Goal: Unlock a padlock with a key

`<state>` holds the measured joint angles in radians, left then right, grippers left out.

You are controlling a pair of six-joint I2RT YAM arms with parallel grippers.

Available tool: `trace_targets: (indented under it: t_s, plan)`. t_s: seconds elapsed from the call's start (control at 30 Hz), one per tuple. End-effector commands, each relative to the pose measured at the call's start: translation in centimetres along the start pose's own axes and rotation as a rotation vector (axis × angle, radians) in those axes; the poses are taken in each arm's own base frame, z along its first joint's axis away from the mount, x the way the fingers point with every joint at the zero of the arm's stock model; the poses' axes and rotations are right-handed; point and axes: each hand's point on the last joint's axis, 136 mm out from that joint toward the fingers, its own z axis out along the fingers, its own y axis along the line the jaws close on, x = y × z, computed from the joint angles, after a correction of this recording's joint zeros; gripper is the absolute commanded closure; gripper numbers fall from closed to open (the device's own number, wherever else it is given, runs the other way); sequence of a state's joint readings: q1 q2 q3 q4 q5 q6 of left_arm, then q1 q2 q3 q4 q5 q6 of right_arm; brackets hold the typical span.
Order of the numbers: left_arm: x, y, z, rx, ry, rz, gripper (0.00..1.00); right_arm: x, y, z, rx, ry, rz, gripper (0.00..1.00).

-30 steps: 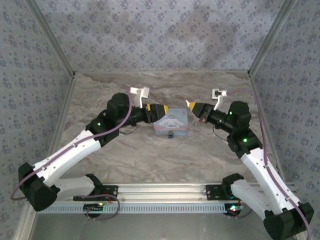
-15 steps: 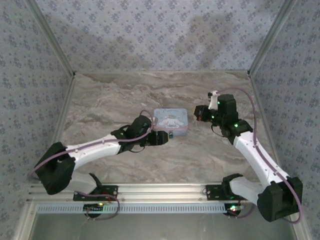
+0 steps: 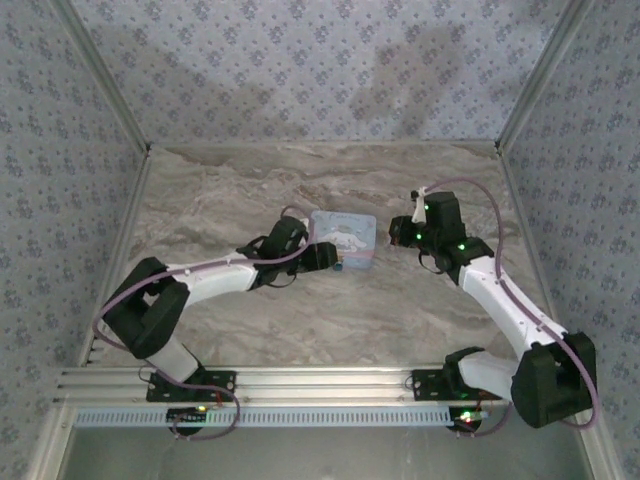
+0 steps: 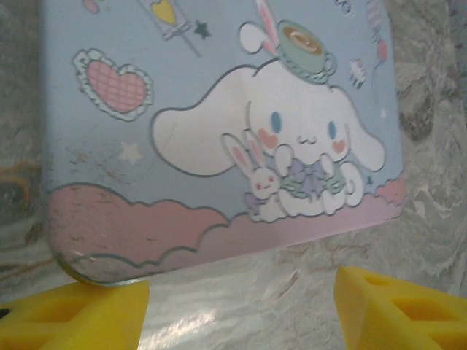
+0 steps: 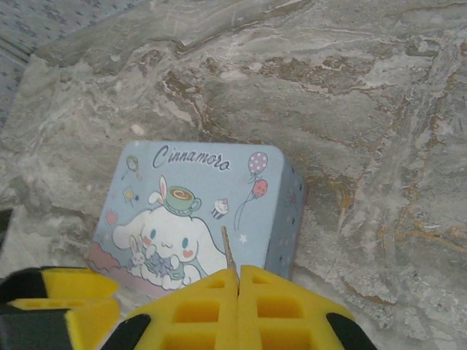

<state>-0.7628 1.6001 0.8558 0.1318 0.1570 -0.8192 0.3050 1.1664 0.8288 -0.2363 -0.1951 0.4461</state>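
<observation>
Padlock [image 3: 343, 267] shows as a tiny dark, bluish speck at the centre of the top view, touching the near edge of the pastel cartoon tin [image 4: 219, 109]. It is too small to make out its shackle or keyhole, or whether it hangs from the tin. It is probably hard metal, stiff, light and smooth-sided, so I judge it will skate or twist on the polished marble table [image 5: 365, 109] if a key pushes on it unheld. The best hold looks to be across the flat sides of its body, leaving the keyhole end free. The left gripper [image 4: 238, 310] hovers low, just short of the tin's pink edge, its yellow fingers [image 4: 73, 313] wide apart with nothing between them. The right gripper [image 5: 238, 292] is pressed together on a thin metal sliver, seemingly the key [image 5: 228, 250], pointing toward the tin.
</observation>
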Motion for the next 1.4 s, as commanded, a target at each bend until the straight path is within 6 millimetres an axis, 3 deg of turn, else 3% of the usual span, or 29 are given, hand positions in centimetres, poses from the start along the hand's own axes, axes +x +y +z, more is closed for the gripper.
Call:
trace_targets:
  t_s: [0.0,0.13,0.33,0.37,0.4,0.43,0.7,0.97,1.37]
  plan:
    - [-3.2,-2.5,0.0,0.071,-0.072,0.053,0.31,0.8,-1.0,1.2,0.048,0.021,-0.029,1.0]
    - [-3.0,-2.3,0.4,0.076,-0.049,0.078,0.31,0.7,-0.9,2.4,0.07,0.037,-0.064,1.0]
    - [-0.5,-1.6,0.1,0.113,-0.014,0.087,0.22,-1.2,-0.5,3.7,0.127,0.036,-0.149,1.0]
    - [-0.2,-1.5,0.1,0.115,-0.011,0.097,0.17,-1.7,-0.5,4.0,0.139,0.033,-0.161,1.0]
    - [0.2,-1.5,0.1,0.115,-0.007,0.109,0.04,-2.2,-0.6,4.3,0.151,0.031,-0.173,1.0]
    - [0.6,-1.4,0.1,0.108,-0.002,0.12,0.02,-2.8,-0.5,4.5,0.16,0.027,-0.182,1.0]
    - [1.2,-0.6,1.0,0.022,-0.117,0.282,0.02,-6.4,-0.5,8.1,0.213,0.026,-0.233,1.0]
    - [2.3,-0.7,3.7,0.055,-0.18,0.401,0.02,-6.2,-1.8,11.5,0.248,0.08,-0.239,1.0]
    - [3.6,-2.7,7.4,0.129,-0.139,0.54,0.04,-5.8,-3.1,13.7,0.262,0.113,-0.259,1.0]
